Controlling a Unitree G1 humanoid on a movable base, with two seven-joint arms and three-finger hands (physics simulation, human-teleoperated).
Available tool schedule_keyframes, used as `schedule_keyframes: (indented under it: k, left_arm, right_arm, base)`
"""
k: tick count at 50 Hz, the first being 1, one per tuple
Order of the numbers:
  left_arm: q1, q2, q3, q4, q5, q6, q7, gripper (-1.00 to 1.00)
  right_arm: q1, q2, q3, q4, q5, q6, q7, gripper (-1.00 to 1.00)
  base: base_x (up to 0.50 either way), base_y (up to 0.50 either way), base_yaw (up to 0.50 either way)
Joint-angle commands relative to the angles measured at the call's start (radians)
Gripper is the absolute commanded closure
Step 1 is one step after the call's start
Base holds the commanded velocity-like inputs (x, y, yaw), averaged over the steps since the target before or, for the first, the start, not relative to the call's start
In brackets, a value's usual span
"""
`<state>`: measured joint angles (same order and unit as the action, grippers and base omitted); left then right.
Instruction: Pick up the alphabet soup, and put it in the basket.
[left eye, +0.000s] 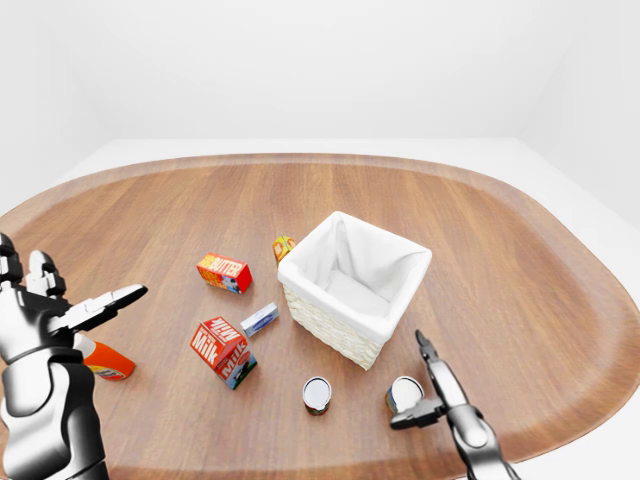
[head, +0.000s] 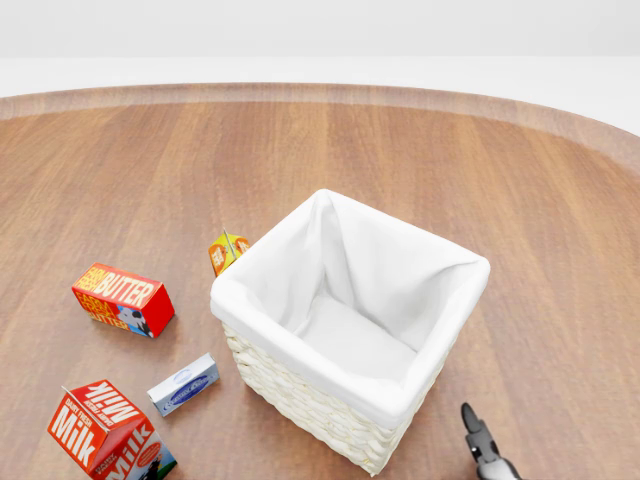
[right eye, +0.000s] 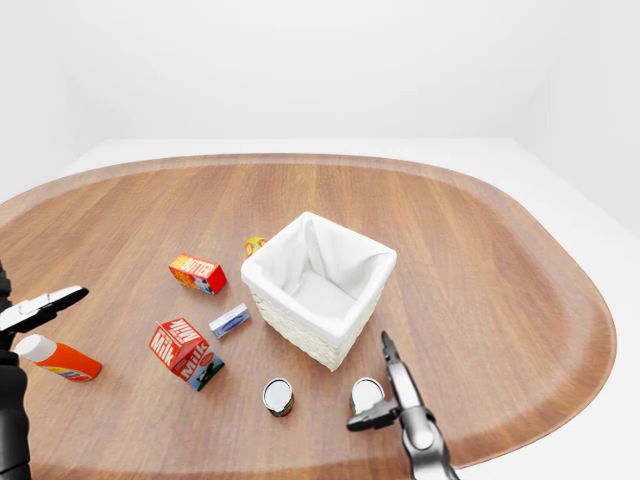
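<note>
White-lined wicker basket (head: 350, 330) empty, cartons reading "Butter" (head: 122, 299) and "Milk" (head: 105, 433) alongside, right robot hand (left eye: 432, 390) spread beside a tin (left eye: 404, 393), left robot hand (left eye: 60, 310) spread.

both arms low, left hand (left eye: 60, 310) and right hand (left eye: 432, 385) apparently open-fingered.

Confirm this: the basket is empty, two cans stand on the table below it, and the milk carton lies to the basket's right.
One detail is off. In the left-eye view the milk carton lies to the left of the basket, not its right. The basket is empty, and both cans stand on the table below it.
</note>
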<state>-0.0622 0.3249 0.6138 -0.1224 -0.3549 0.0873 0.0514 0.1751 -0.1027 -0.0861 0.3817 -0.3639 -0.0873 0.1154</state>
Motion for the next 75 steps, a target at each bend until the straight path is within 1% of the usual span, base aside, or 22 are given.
schedule_keyframes:
  k: [1, 4, 9, 17, 24, 26, 27, 28, 29, 30, 31, 35, 43, 55, 65, 68, 75]
  left_arm:
    - [0.002, -0.002, 0.002, -0.005, 0.0, 0.0, -0.002, -1.0]
    - [0.004, -0.002, 0.003, -0.013, 0.0, 0.0, -0.001, -1.0]
    - [0.001, -0.003, 0.002, -0.002, 0.002, 0.0, -0.004, -1.0]
    - [0.003, -0.002, 0.003, -0.01, 0.0, 0.0, -0.002, -1.0]
    - [0.003, -0.003, 0.005, -0.018, 0.001, 0.0, -0.001, -1.0]
    - [0.003, -0.003, 0.005, -0.018, 0.002, 0.0, -0.001, -1.0]
    - [0.003, -0.003, 0.005, -0.018, 0.002, 0.0, -0.002, -1.0]
    - [0.003, -0.003, 0.005, -0.018, 0.002, 0.0, -0.002, -1.0]
    - [0.003, -0.003, 0.005, -0.018, 0.002, 0.0, -0.002, -1.0]
    - [0.003, -0.003, 0.005, -0.018, 0.002, 0.0, -0.002, -1.0]
    - [0.002, -0.003, 0.005, -0.018, 0.002, 0.0, -0.002, -1.0]
    - [0.002, -0.003, 0.005, -0.018, 0.002, 0.0, -0.002, -1.0]
    - [0.003, -0.003, 0.005, -0.018, 0.002, 0.0, -0.002, -1.0]
    - [0.003, -0.003, 0.005, -0.018, 0.002, 0.0, -0.002, -1.0]
    - [0.005, -0.006, 0.005, -0.021, 0.005, 0.0, -0.006, -1.0]
    - [0.004, -0.006, 0.004, -0.017, 0.005, 0.0, -0.006, -1.0]
    - [0.005, -0.005, 0.002, -0.013, 0.005, 0.0, -0.007, -1.0]
  right_arm:
    - [-0.022, -0.005, 0.014, 0.084, -0.005, 0.0, -0.027, -1.0]
    - [-0.031, -0.008, 0.016, 0.117, -0.003, 0.0, -0.036, -1.0]
    - [-0.021, -0.006, 0.02, 0.092, -0.005, 0.0, -0.033, -1.0]
    - [-0.035, -0.01, 0.023, 0.14, -0.004, 0.0, -0.047, -1.0]
    - [-0.033, -0.01, 0.027, 0.138, -0.009, 0.0, -0.052, -1.0]
    - [-0.031, -0.01, 0.026, 0.136, -0.009, 0.0, -0.053, -0.4]
    - [-0.032, -0.011, 0.026, 0.14, -0.009, 0.0, -0.054, -0.05]
    - [-0.035, -0.012, 0.026, 0.146, -0.01, 0.0, -0.057, 0.65]
    - [-0.035, -0.012, 0.026, 0.148, -0.01, 0.0, -0.058, 0.89]
    - [-0.035, -0.012, 0.027, 0.148, -0.01, 0.0, -0.058, 0.89]
    - [-0.04, -0.014, 0.027, 0.159, -0.012, 0.0, -0.061, 1.0]
    - [-0.042, -0.015, 0.028, 0.166, -0.014, 0.0, -0.063, 1.0]
    - [-0.01, -0.013, 0.017, 0.094, -0.004, 0.0, -0.045, 1.0]
    - [0.061, 0.005, -0.025, -0.114, 0.024, 0.0, 0.025, 1.0]
    - [0.12, 0.028, -0.088, -0.315, 0.042, 0.0, 0.102, 1.0]
    - [0.12, 0.032, -0.101, -0.34, 0.041, 0.0, 0.115, 1.0]
    - [0.141, 0.053, -0.134, -0.48, 0.033, 0.0, 0.166, 1.0]
  base:
    - [0.0, 0.0, 0.0]
    - [0.0, 0.0, 0.0]
    - [0.0, 0.0, 0.0]
    - [0.0, 0.0, 0.0]
    - [0.0, 0.0, 0.0]
    - [0.01, 0.0, 0.0]
    - [0.0, 0.0, 0.0]
    - [0.0, 0.0, 0.0]
    - [0.0, 0.0, 0.0]
    - [0.01, 0.0, 0.0]
    - [0.0, 0.0, 0.0]
    - [0.0, 0.0, 0.0]
    - [0.0, 0.0, 0.0]
    - [0.0, 0.0, 0.0]
    - [0.0, 0.0, 0.0]
    - [0.0, 0.0, 0.0]
    - [0.0, 0.0, 0.0]
